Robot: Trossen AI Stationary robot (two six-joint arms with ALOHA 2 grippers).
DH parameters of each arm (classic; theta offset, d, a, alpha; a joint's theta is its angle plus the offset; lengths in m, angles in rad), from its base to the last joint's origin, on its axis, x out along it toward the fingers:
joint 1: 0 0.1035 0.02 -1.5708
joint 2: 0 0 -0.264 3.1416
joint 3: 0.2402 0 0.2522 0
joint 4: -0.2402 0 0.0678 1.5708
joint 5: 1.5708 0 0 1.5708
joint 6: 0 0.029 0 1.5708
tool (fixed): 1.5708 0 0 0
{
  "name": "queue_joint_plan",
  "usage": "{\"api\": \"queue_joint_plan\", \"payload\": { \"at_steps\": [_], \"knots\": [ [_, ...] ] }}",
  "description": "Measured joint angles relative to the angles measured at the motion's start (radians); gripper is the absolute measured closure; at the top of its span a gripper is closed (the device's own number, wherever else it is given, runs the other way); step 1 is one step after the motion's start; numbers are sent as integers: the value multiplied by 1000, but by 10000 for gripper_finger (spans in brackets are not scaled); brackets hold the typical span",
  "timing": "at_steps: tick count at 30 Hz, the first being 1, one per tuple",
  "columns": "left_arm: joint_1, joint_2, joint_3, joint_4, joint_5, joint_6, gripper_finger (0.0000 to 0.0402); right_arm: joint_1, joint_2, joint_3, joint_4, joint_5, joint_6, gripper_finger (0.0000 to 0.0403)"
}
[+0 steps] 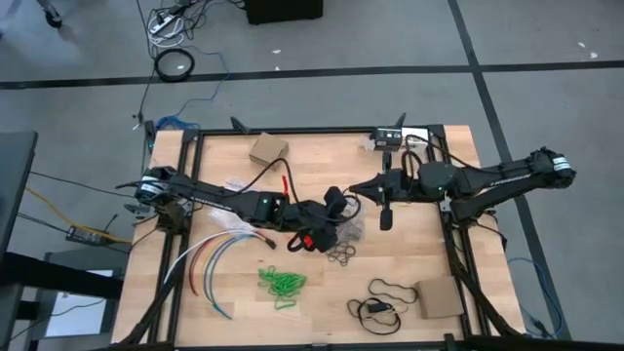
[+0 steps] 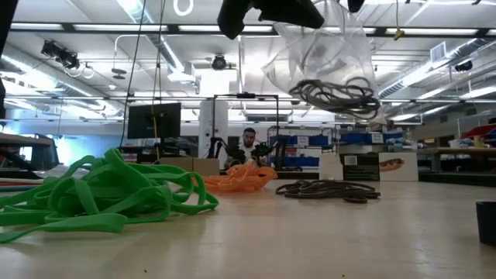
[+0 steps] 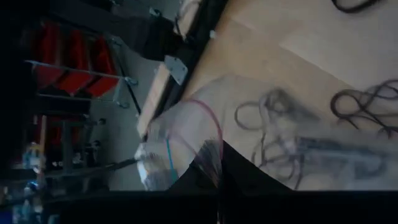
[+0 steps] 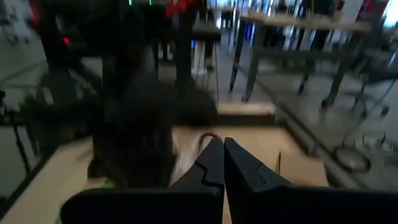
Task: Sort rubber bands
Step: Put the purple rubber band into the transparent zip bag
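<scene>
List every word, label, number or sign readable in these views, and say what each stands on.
None can be read.
White lettering on the right arm: too small.
Label on the white boxes behind the table: blurred.
Nothing printed on the clear bag, the cardboard boxes or the rubber bands.

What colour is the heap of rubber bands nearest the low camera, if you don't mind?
Bright green heap; the low view shows it best.

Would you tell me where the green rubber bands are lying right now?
High view: the green rubber bands lie on the table's near middle, beside the coloured cables and diagonally near the dark rubber bands.
</scene>
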Motion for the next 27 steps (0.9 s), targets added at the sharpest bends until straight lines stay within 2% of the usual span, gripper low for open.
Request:
{"api": "queue_joint_plan", "payload": {
  "at_steps": [9,14,17,24,27],
  "knots": [
    [-6,-7,0,0,-12,17,401,17,2,0,-229,-27,104,403],
    [-9,-7,0,-2,-9,17,401,19,3,0,-293,-145,115,392],
    [-9,-7,0,-8,-9,17,401,34,3,0,-304,-135,109,354],
    [-11,-8,0,-74,-13,4,401,73,-30,0,-343,9,109,201],
    [-12,-8,0,-104,-20,-16,401,88,-63,0,-382,51,150,155]
  ]
}}
